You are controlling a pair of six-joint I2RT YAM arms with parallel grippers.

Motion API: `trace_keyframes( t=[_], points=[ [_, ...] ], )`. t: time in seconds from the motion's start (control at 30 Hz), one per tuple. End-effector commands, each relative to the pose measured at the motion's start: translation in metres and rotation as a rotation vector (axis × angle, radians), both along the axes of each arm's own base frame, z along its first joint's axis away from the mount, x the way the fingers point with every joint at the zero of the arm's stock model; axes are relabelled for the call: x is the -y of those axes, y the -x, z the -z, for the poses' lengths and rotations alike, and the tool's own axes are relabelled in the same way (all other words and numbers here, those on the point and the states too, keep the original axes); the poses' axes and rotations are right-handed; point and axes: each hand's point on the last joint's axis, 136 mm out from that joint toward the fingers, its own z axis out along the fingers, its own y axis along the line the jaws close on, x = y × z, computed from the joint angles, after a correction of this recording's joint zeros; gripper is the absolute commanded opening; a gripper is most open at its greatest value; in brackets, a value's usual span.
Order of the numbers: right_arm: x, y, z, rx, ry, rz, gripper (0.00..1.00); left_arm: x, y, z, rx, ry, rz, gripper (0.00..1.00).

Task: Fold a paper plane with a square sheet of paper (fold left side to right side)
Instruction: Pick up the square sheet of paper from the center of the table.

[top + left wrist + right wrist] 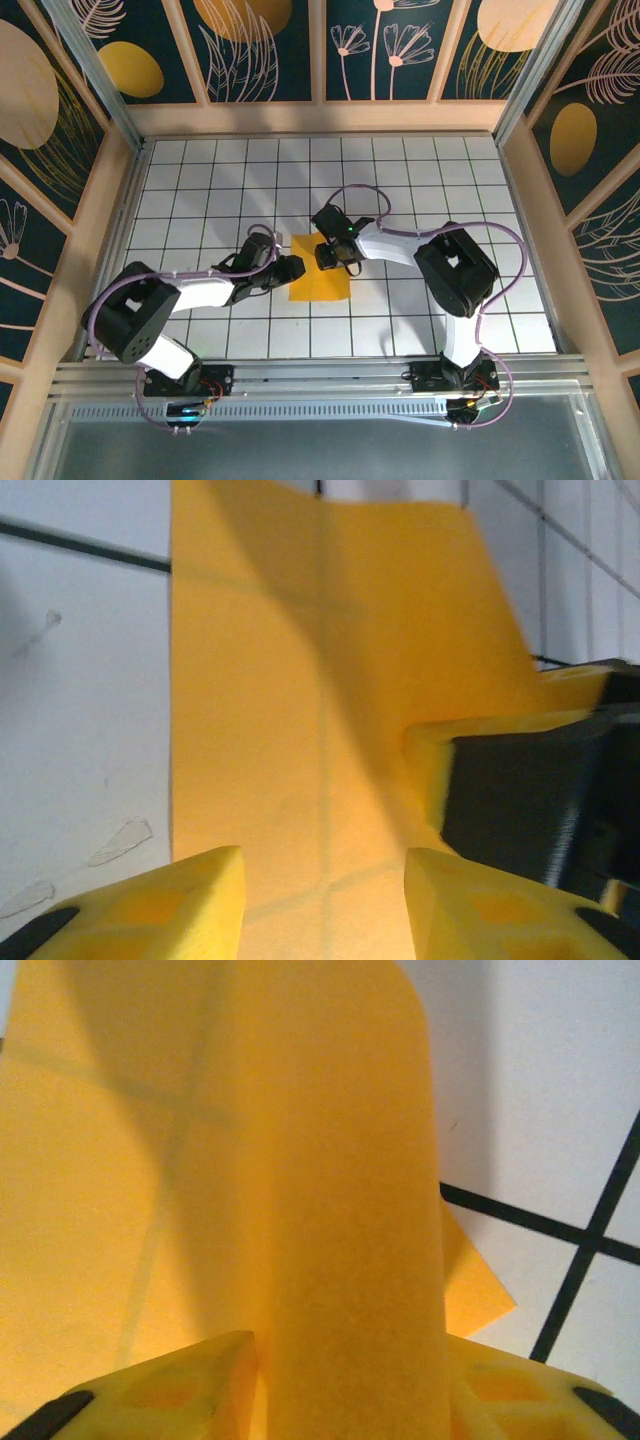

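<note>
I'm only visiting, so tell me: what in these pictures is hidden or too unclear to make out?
Top view: the right claw covers part of the far edge of the square sheet of paper; creases are too small to see.
Right wrist view: lifted paper hides the gap between the fingers, so any grip is unclear.
Left wrist view: the bottom edge cuts off the fingers of the left claw.

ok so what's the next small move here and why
Probably clamp the right hand firmly on the raised flap of the thin orange-yellow paper sheet: the flap stands between its fingers, while the left hand hovers open over the flat part.
</note>
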Motion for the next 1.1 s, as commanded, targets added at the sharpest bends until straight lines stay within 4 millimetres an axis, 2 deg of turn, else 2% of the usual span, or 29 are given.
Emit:
trace_keyframes(
  t=[0.0,0.13,0.27,0.47,0.57,0.8,0.87,1.07],
  points=[
    [-0.003,0.006,-0.020,-0.028,-0.108,-0.022,0.39,-0.018,-0.003,-0.013,0.045,-0.039,-0.037,0.54],
    [-0.006,0.008,-0.036,-0.041,-0.218,-0.036,0.38,-0.035,-0.006,-0.029,0.073,0.029,-0.065,0.62],
    [-0.007,0.008,-0.056,-0.043,-0.324,-0.052,0.36,-0.044,-0.009,-0.047,0.116,0.118,-0.059,0.70],
    [-0.002,0.009,-0.104,-0.021,-0.536,-0.080,0.33,-0.048,-0.010,-0.088,0.231,0.317,-0.022,0.86],
    [0.002,0.010,-0.133,0.011,-0.639,-0.095,0.32,-0.045,-0.009,-0.112,0.303,0.393,0.017,0.92],
    [-0.002,0.033,-0.205,0.079,-0.833,-0.224,0.30,-0.032,0.000,-0.161,0.470,0.520,0.133,0.98],
    [0.004,0.032,-0.223,0.109,-0.875,-0.235,0.29,-0.030,0.003,-0.173,0.509,0.542,0.162,0.98],
    [-0.003,0.056,-0.268,0.103,-0.996,-0.365,0.28,-0.024,0.006,-0.197,0.596,0.561,0.238,0.99]
  ],
)
